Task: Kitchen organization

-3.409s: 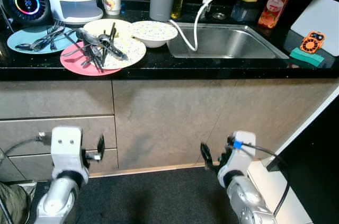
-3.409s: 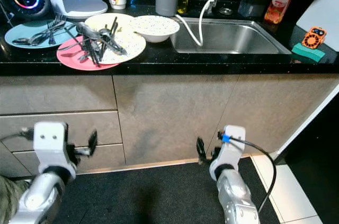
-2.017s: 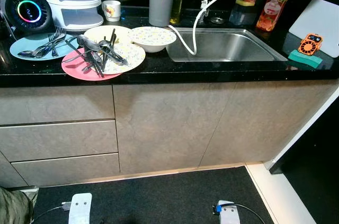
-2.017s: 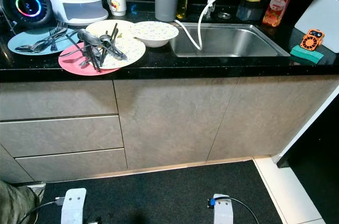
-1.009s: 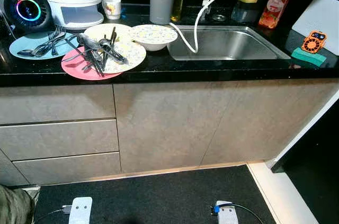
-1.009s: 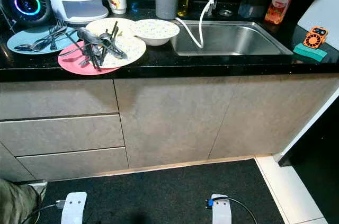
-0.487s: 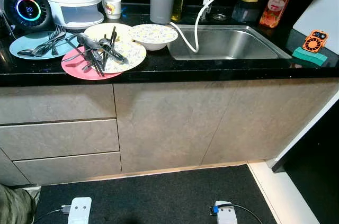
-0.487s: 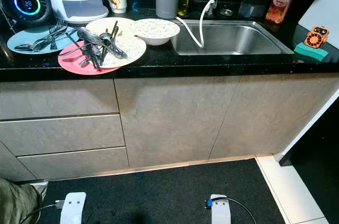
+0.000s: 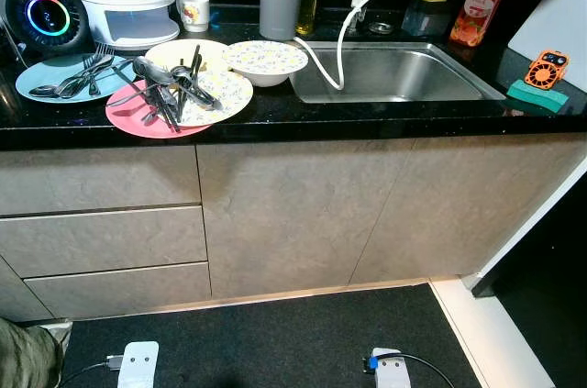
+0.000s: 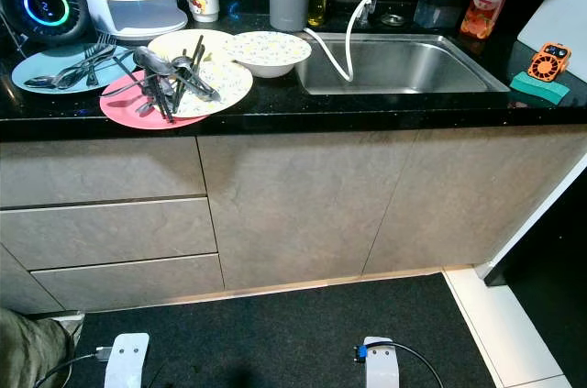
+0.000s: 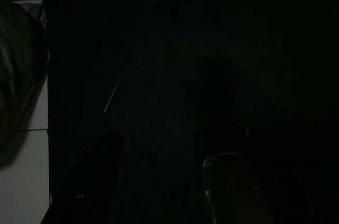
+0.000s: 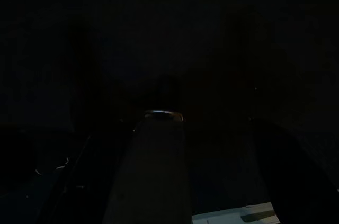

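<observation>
both tools hang low by the floor, grip state impossible to tell; the left tool (image 9: 139,365) sits nearer the cutlery-heaped plates (image 9: 174,94), up ahead on the surface (image 9: 367,117).

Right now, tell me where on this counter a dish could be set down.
Bare patches: the black counter's front strip before the sink, and the stretch between the sink and the green sponge. The sink basin is bare apart from the white hose. Crowded: the left end, with the blue plate, pink plate, cutlery pile and speckled bowl.
</observation>
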You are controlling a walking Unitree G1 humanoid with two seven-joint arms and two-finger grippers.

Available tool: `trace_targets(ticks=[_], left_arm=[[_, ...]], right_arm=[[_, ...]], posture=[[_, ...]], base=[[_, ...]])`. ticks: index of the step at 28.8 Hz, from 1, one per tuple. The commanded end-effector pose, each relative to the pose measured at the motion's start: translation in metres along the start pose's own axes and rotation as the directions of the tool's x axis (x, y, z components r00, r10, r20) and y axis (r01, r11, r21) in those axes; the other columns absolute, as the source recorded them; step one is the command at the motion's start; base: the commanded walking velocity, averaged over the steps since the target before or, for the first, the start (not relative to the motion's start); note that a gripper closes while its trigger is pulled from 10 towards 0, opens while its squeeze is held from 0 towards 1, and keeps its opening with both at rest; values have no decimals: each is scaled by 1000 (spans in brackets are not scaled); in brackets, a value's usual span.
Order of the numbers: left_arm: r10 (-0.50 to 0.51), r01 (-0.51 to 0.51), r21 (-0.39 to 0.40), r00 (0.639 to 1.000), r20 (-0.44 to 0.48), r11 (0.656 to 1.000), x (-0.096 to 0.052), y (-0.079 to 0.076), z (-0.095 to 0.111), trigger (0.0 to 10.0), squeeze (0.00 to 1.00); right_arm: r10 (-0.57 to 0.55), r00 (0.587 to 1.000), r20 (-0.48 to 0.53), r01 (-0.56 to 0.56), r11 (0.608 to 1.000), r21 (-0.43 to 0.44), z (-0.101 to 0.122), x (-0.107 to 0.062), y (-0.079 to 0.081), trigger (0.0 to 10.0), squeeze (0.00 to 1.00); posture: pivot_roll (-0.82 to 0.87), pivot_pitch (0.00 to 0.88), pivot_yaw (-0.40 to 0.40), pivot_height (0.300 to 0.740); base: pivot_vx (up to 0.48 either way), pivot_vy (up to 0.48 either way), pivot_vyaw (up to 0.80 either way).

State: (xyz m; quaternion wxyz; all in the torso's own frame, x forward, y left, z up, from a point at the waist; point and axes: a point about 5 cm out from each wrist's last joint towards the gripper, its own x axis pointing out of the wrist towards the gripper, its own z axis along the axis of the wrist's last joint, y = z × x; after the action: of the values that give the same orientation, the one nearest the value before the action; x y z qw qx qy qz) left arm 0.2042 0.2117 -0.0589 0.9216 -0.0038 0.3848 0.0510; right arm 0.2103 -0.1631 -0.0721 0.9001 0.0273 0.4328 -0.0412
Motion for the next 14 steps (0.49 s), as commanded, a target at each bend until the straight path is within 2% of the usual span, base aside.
trace_targets(ticks=[1, 9, 12, 14], left_arm=[[2, -2, 18, 1000, -20, 1000, -1, 3, -5, 10000, 0], [2, -2, 19, 1000, -10, 1000, -1, 3, -4, 10000, 0], [-15, 15, 2, 996, 92, 1000, -5, 5, 3, 10000, 0], [-13, 13, 5, 994, 106, 1000, -5, 5, 5, 10000, 0]], right_arm=[[-13, 1000, -28, 13, 1000, 10, -9, -1, -3, 10000, 0], [-17, 999, -31, 17, 1000, 8, -11, -2, -4, 10000, 0], [-6, 1000, 11, 5, 999, 43, -4, -1, -5, 10000, 0], [0, 1000, 26, -1, 998, 55, -2, -1, -5, 10000, 0]], posture=[[133, 142, -38, 740], [134, 144, -37, 740], [134, 144, -37, 740], [134, 144, -37, 740]], base=[[0, 0, 0], [0, 0, 0], [0, 0, 0], [0, 0, 0]])
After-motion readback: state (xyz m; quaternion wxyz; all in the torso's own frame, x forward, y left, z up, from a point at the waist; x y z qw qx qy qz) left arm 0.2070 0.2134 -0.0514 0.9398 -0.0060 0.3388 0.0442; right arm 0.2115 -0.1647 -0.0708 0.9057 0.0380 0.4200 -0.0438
